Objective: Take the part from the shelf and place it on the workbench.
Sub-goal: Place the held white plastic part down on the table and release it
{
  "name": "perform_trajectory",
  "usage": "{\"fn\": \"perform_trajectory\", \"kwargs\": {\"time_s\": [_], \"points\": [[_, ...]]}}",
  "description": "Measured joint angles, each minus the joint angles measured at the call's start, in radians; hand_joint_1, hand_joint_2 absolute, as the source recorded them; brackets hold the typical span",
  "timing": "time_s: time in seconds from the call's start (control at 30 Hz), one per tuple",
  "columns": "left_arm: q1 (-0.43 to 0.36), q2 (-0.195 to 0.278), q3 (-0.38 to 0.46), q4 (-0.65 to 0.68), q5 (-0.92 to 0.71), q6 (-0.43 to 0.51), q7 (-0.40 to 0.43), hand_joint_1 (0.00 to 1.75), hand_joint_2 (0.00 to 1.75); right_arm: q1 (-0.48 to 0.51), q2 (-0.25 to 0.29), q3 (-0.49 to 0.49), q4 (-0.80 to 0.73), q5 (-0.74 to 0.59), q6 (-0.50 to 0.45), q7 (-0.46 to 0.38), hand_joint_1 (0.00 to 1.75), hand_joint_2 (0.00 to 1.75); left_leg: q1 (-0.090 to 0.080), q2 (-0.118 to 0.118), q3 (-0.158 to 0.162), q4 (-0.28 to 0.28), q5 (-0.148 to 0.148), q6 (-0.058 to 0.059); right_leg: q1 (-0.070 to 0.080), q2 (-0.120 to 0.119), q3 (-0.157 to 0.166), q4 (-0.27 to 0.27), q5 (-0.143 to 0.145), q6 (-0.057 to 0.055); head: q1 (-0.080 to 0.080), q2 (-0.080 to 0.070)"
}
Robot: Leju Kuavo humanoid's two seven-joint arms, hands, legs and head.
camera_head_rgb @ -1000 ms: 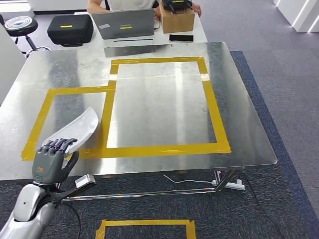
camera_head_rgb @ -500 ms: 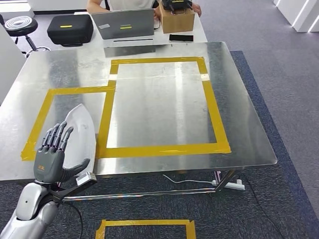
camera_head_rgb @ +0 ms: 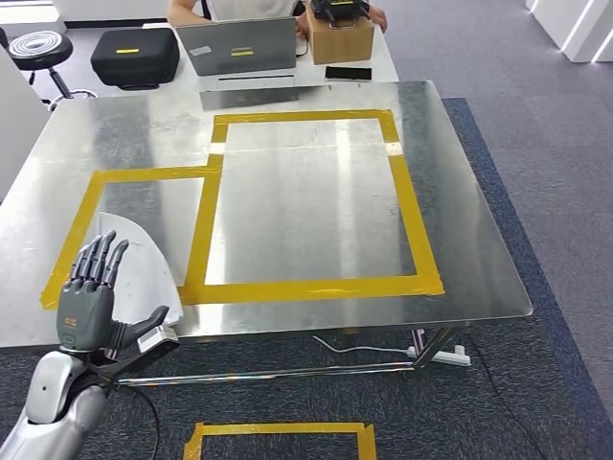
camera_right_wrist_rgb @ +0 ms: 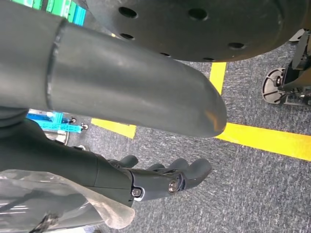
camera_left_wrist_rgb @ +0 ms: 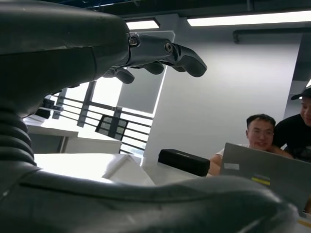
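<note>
From the head view, one white part (camera_head_rgb: 141, 261) is lying flat on the workbench (camera_head_rgb: 304, 211), inside the smaller of the two yellow tape rectangles (camera_head_rgb: 86, 206), at that rectangle's near corner by the bench's front edge. The left hand (camera_head_rgb: 92, 299) is hovering at the front edge of the bench just beside the part, its fingers (camera_head_rgb: 102, 257) stretching apart and upright over the part's near side and its thumb pointing sideways; it is holding nothing. The larger tape rectangle (camera_head_rgb: 405, 192) is lying beside the smaller one, sharing a side with it. Beyond the far edge of the bench, one laptop (camera_head_rgb: 237, 46), one black case (camera_head_rgb: 135, 56), one cardboard box (camera_head_rgb: 340, 36) and one dark phone (camera_head_rgb: 348, 73) are sitting on a white table, and one person (camera_head_rgb: 190, 10) is sitting behind the laptop. One round stool (camera_head_rgb: 36, 46) is standing to the left of the case.

From the left wrist view, the left hand (camera_left_wrist_rgb: 73, 63) is spreading wide, dark fingers (camera_left_wrist_rgb: 172, 51) on one side and thick thumb on the other, with nothing between them. Past it, the black case (camera_left_wrist_rgb: 184, 161) and the laptop (camera_left_wrist_rgb: 266, 172) are showing, with two people (camera_left_wrist_rgb: 261, 132) behind the laptop.

From the right wrist view, the right hand (camera_right_wrist_rgb: 110, 177) is hanging over grey carpet crossed by yellow floor tape (camera_right_wrist_rgb: 264, 138), its fingers (camera_right_wrist_rgb: 183, 177) curling slightly and holding nothing.
</note>
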Motion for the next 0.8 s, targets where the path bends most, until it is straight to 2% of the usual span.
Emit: {"fn": "perform_trajectory", "kwargs": {"time_s": [0.57,0.8], "points": [[0.014,-0.003,0.048,-0.028,0.001,0.0,-0.018,0.0,0.0,0.0,0.0,0.0,0.0,0.002,0.0,0.0,0.0,0.0,-0.002,0.0,0.0,0.002,-0.001,0.001,-0.002,0.0,0.0,0.0,0.0,0.001,0.0,0.0],[0.014,-0.003,0.06,-0.028,0.009,0.0,-0.027,0.0,0.0,0.0,0.0,0.0,0.0,-0.001,0.0,0.002,0.0,0.0,-0.005,0.0,-0.001,0.009,-0.006,0.01,-0.005,0.0,0.002,0.0,-0.001,0.007,0.0,0.0]]}}
